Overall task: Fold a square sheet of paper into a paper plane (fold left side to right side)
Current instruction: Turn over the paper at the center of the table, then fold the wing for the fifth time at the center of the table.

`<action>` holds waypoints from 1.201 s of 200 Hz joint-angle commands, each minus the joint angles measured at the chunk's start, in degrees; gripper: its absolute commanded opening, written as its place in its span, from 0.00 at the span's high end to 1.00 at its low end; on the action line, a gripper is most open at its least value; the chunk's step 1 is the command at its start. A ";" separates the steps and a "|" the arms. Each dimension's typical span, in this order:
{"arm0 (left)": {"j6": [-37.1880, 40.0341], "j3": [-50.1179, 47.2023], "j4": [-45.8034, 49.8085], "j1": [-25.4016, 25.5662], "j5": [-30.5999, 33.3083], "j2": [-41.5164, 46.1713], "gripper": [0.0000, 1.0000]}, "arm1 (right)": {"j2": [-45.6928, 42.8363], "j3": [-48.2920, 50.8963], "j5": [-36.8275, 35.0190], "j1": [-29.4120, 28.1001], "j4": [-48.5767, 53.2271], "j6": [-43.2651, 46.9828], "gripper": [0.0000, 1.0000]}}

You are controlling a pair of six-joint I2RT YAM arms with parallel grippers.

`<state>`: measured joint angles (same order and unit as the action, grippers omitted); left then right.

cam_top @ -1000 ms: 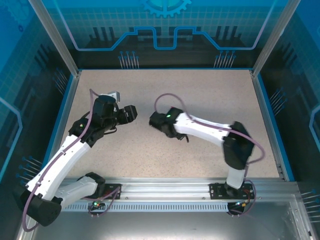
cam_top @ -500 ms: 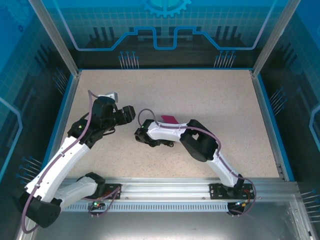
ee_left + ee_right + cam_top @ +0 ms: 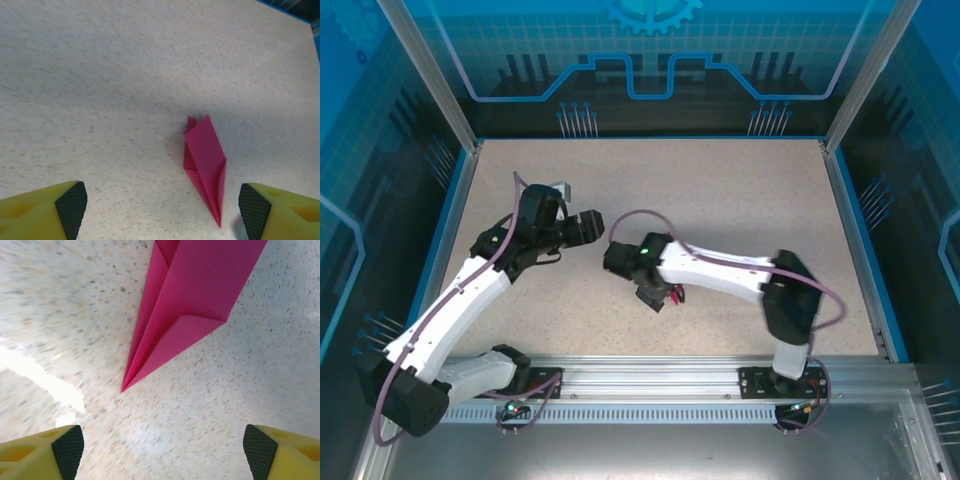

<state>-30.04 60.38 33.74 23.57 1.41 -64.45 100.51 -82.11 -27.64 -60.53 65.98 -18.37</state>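
Observation:
The paper plane point(image 3: 205, 160) is a narrow magenta-pink dart lying flat on the speckled table, its tip towards the camera in the left wrist view. My left gripper point(image 3: 162, 210) is open and short of the plane, touching nothing. In the right wrist view the paper plane point(image 3: 190, 305) points its tip at my right gripper point(image 3: 162, 450), which is open and apart from it. From above, the left gripper point(image 3: 595, 225) and right gripper point(image 3: 658, 298) sit mid-table. A pink sliver of the paper plane point(image 3: 677, 293) shows beside the right gripper, the rest hidden by the arm.
The table point(image 3: 740, 190) is a speckled beige surface ringed by a blue rim and glass walls. The right arm point(image 3: 720, 268) lies across the middle. A metal rail point(image 3: 650, 385) runs along the near edge.
The right arm has swung, its elbow back out to the right and its gripper nearer the front. The pink patch behind that arm no longer shows there. The left gripper shifted slightly right.

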 commanded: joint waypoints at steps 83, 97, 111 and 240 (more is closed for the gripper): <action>-13.90 -3.52 -29.67 7.88 -22.19 -30.17 0.25 | -31.98 33.96 58.70 42.44 -37.20 -1.54 0.14; -14.44 -2.20 -31.11 7.87 -22.38 -34.40 0.28 | -31.20 36.71 62.81 46.48 -39.42 -2.52 0.17; -14.30 -0.30 -31.27 7.85 -22.81 -38.15 0.30 | -30.26 38.83 65.13 49.33 -40.50 -2.33 0.23; -5.06 2.26 -37.55 7.72 -30.93 -45.05 0.92 | -20.37 44.75 75.17 54.64 -56.53 0.82 0.32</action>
<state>-39.57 64.12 0.19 31.29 -25.61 -110.00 77.23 -38.65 40.53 -7.16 17.69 -19.42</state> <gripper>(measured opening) 0.132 0.676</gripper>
